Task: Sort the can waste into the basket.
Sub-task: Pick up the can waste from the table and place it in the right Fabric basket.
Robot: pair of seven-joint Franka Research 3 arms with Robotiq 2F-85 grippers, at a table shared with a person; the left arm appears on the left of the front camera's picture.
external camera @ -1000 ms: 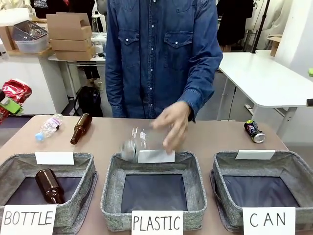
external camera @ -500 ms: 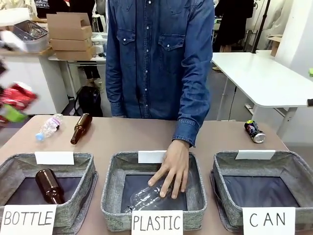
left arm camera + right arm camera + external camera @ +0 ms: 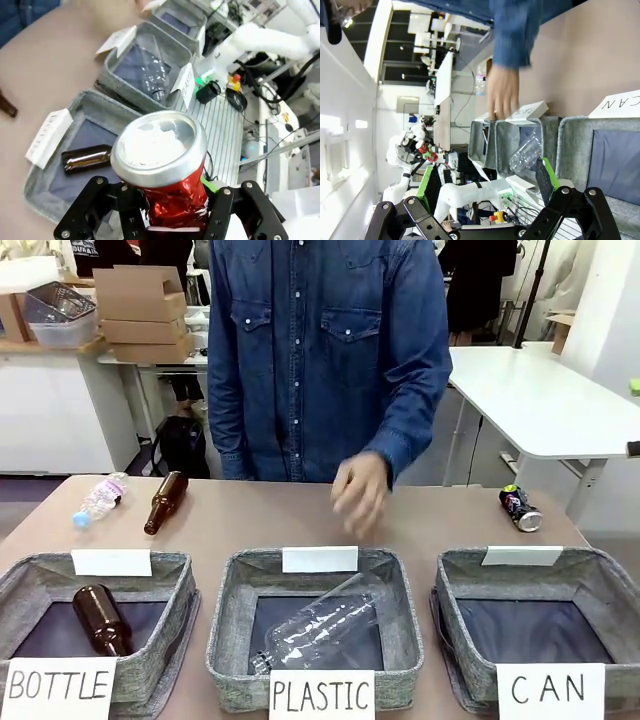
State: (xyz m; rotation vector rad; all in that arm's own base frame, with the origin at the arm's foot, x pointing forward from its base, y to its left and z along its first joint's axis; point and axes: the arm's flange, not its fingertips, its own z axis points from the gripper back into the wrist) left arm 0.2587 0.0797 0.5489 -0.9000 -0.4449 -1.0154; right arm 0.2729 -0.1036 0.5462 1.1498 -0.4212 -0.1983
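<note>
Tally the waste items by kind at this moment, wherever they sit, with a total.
Cans: 2, black can on the table, red can in the left claw.
Glass bottles: 2, brown bottle on the table, brown bottle in the BOTTLE basket.
Plastic bottles: 2, clear bottle on the table, clear bottle in the PLASTIC basket.
Total: 6

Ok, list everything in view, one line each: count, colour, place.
Baskets: three, grey, near edge: BOTTLE basket left, PLASTIC basket middle, CAN basket right.
Brown glass bottles: two; one in BOTTLE basket, one on table far left.
Clear plastic bottles: two; one in PLASTIC basket, one on table far left.
Black can: one, on table behind CAN basket.
Red can: one, silver top, in left gripper.
Person's hand: one, above table behind PLASTIC basket.
Grippers: left gripper shut on red can, right gripper open.
</note>
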